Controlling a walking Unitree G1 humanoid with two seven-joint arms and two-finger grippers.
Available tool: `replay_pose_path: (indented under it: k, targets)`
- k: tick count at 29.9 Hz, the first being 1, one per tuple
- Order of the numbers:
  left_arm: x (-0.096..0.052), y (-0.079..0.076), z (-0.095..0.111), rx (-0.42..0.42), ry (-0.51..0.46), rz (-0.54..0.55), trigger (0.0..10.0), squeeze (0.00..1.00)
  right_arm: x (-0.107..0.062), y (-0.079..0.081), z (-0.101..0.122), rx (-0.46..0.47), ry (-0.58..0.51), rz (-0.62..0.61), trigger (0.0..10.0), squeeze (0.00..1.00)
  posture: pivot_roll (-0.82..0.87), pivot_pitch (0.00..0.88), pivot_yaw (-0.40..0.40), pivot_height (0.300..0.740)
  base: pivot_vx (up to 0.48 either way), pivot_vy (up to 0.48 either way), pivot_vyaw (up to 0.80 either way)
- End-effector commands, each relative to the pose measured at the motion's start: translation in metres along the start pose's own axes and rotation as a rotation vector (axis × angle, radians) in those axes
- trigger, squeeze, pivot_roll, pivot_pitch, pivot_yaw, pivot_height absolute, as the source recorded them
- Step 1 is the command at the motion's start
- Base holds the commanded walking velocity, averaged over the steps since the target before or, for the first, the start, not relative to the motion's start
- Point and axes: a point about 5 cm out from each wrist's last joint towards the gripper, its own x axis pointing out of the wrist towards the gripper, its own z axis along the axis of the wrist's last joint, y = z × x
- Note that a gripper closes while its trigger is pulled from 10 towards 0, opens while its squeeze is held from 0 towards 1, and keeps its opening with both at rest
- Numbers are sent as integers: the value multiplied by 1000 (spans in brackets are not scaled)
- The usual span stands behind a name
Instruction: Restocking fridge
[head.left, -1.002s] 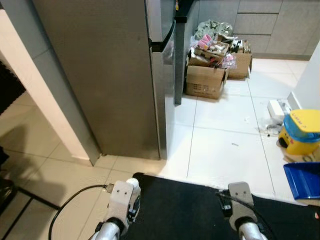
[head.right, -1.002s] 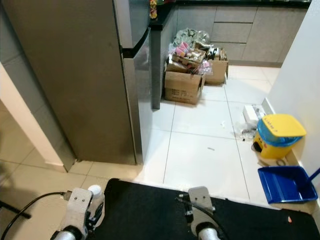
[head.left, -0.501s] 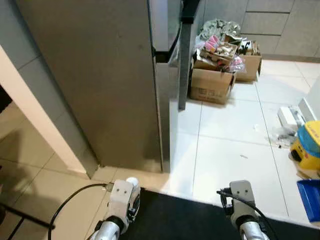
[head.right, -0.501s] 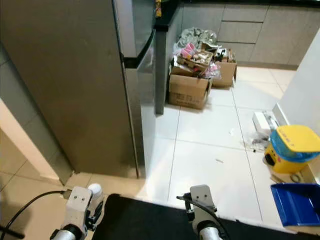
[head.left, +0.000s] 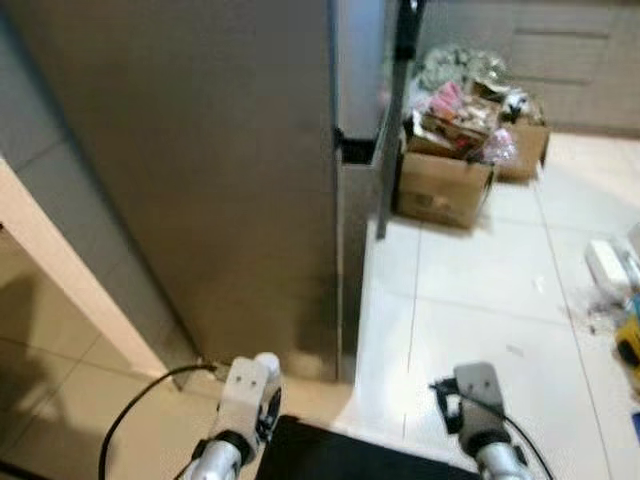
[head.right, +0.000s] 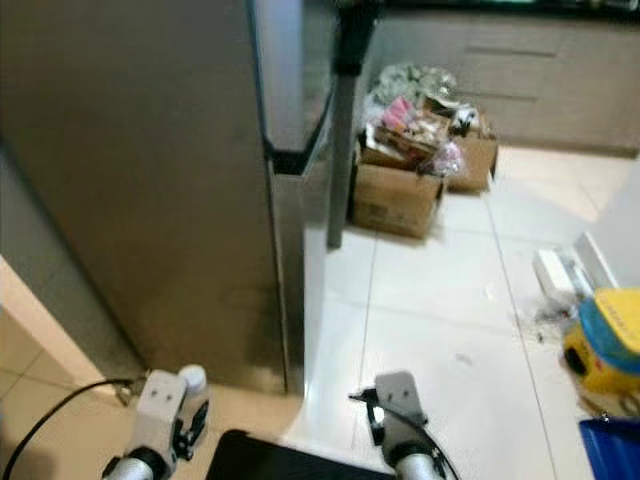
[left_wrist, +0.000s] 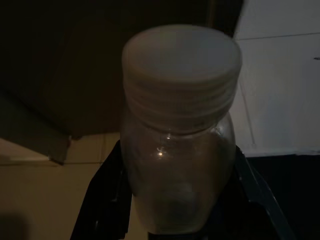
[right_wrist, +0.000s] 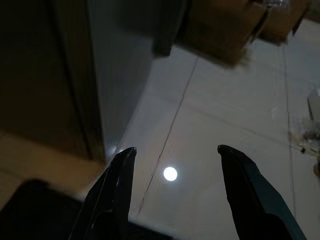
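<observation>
You are early in the restock, by my reading. The fridge (head.left: 230, 170) stands shut right in front of you, seen from its side corner, with the seam between its two doors just to your right of centre. Nothing has gone inside yet as far as these views show, so opening a door and placing the item are both left to do.

The one item in hand is the bottle (left_wrist: 177, 135), a clear one with a wide white screw cap. Your left gripper (left_wrist: 175, 200) has its jaws closed around the bottle's body, and the cap points away from the wrist toward the fridge's lower corner. In the head view the cap pokes up just above the left wrist, low and near your body.

Your right gripper (right_wrist: 172, 165) carries nothing: its jaws are spread apart over the white floor tiles (head.left: 480, 300) beside the fridge's front edge. It also sits low and close in, so it looks free to pull a door.

Past the fridge, cardboard boxes (head.left: 445, 185) full of loose goods sit on the floor against the grey cabinets (head.right: 500, 70). A black mat (head.right: 290, 460) lies at your feet.
</observation>
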Motion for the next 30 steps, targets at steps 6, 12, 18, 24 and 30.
replay_pose_path:
  k: [6, 12, 18, 24, 30]
  targets:
    - [-2, 2, -4, -7, 11, 4, 10000, 0, -4, 3, -7, 4, 27, 7, 10000, 0, -76, 123, 50, 710, 366, -259, 0]
    - [-3, 3, -5, -19, 16, 3, 10000, 0, -4, 2, -7, 4, 26, 5, 10000, 0, -76, 122, 52, 710, 0, 0, 0]
    - [-5, 5, -7, -10, 20, 6, 10000, 0, -4, 3, -7, 5, 25, 4, 10000, 0, -74, 121, 53, 710, 0, 0, 0]
    - [-8, 12, -10, -10, 34, 37, 10000, 0, -2, 5, -1, 8, 2, 12, 10000, 0, -74, 121, 53, 710, 0, 0, 0]
    - [-7, 20, -10, -27, 41, 79, 10000, 0, 6, 10, 21, 16, -82, 23, 10000, 0, -76, 117, 56, 710, 0, 0, 0]
